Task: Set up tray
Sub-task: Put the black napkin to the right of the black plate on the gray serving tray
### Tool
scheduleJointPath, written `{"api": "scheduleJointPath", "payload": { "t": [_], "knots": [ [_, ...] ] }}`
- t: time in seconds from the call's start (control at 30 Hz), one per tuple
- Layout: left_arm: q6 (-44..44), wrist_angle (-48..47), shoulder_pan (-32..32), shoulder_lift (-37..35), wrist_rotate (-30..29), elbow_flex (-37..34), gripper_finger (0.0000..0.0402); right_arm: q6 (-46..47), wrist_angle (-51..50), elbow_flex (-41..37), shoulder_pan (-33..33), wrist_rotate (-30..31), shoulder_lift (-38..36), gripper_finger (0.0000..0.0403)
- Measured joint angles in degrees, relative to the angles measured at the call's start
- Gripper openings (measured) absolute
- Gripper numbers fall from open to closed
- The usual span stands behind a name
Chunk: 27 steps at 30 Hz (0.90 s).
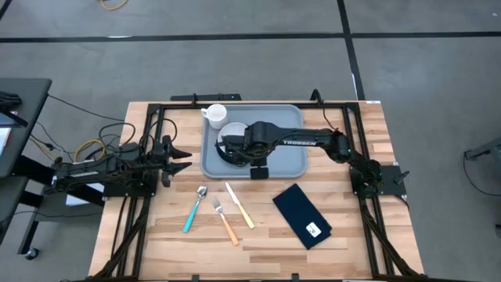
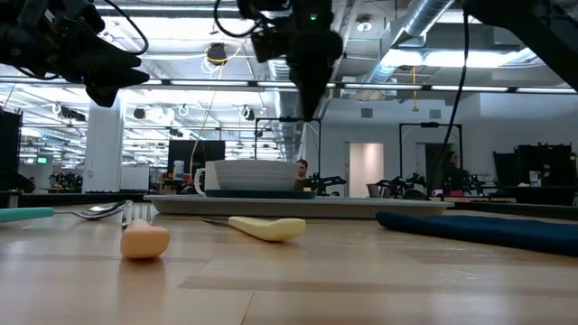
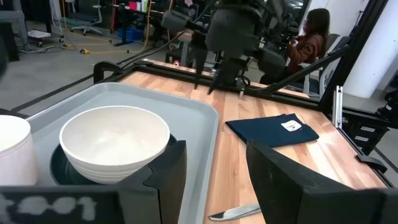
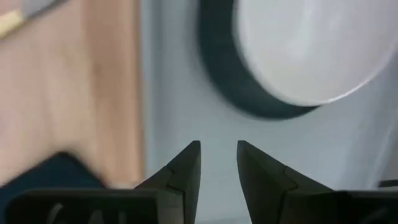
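Note:
The light grey-blue tray (image 1: 290,160) lies on the wooden table toward its far side. It carries a white bowl (image 1: 232,135) on a dark plate (image 4: 227,84) and a white cup (image 1: 215,115) at its far left corner. My right gripper (image 1: 260,169) hangs above the tray's near edge, fingers pointing down, slightly open and empty (image 4: 218,152). In the low view it is well clear of the tray (image 2: 307,106). My left gripper (image 1: 178,154) waits left of the tray, open (image 3: 214,155).
On the table near the tray lie a teal-handled spoon (image 1: 193,210), an orange-handled fork (image 1: 225,222) and a yellow-handled knife (image 1: 240,205). A dark navy napkin (image 1: 302,215) lies toward the near right. A person sits beyond the table (image 3: 311,43).

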Motion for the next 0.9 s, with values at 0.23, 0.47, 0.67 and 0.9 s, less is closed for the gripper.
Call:
{"api": "scheduleJointPath", "payload": {
  "t": [0.23, 0.47, 0.67, 0.9],
  "knots": [
    [0.0, 0.0, 0.0, 0.0, -0.1, 0.0, 0.0156, 2.9, -0.1, -10.6, 1.0, -5.8, -9.5, 0.0098],
    [0.0, -0.4, 0.0, 0.0, -0.1, 0.0, 0.0156, 10.6, 6.6, -31.8, 4.2, -5.1, -25.7, 0.0098],
    [0.0, -0.3, 0.0, 0.0, -0.6, 0.0, 0.0156, 10.2, 24.2, -54.7, 10.8, -3.9, -35.5, 0.0098],
    [-0.4, 3.4, 0.0, 0.0, -2.1, 0.0, 0.0156, 17.8, 29.0, -66.5, 23.4, -5.9, -36.8, 0.0098]
  ]
}}
